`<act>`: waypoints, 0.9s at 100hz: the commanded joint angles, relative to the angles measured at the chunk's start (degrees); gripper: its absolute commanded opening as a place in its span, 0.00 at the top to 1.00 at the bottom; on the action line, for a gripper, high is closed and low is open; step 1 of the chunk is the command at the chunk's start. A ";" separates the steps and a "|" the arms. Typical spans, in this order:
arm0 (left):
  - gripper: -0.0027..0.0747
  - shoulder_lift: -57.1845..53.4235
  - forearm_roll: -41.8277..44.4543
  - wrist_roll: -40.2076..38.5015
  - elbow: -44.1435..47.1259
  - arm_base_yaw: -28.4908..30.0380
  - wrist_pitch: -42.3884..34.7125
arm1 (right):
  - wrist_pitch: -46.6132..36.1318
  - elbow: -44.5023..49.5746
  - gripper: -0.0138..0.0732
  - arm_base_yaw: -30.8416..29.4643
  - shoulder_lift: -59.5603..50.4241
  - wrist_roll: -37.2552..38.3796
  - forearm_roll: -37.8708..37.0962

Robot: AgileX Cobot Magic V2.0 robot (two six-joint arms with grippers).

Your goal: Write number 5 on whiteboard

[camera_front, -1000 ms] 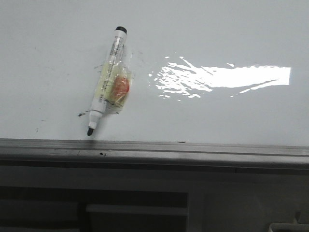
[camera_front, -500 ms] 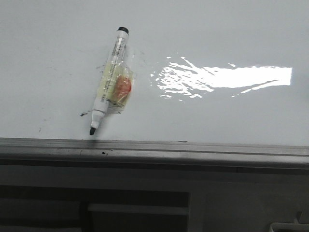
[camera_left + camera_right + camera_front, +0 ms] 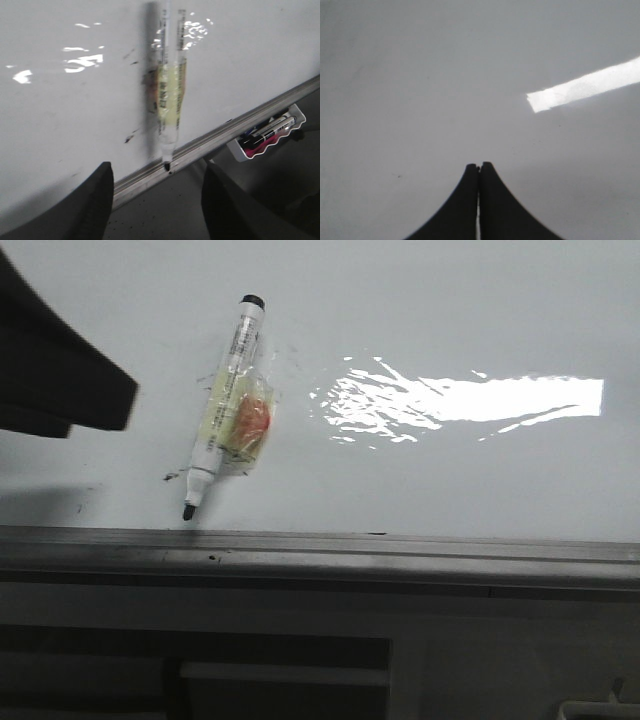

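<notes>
One light, stiff marker (image 3: pixel 223 408) lies on the whiteboard (image 3: pixel 450 480); grip its taped midsection. Left tool (image 3: pixel 157 195) apart, right tool (image 3: pixel 479 168) together.

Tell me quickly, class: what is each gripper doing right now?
Left gripper: open, holding nothing, fingers spread near the marker lying on the whiteboard.
Right gripper: shut, empty, over bare board.
</notes>
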 commanded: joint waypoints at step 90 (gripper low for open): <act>0.99 14.44 1.49 1.71 -7.93 -8.82 -11.75 | -0.65 -3.92 0.44 3.68 1.34 -12.58 12.32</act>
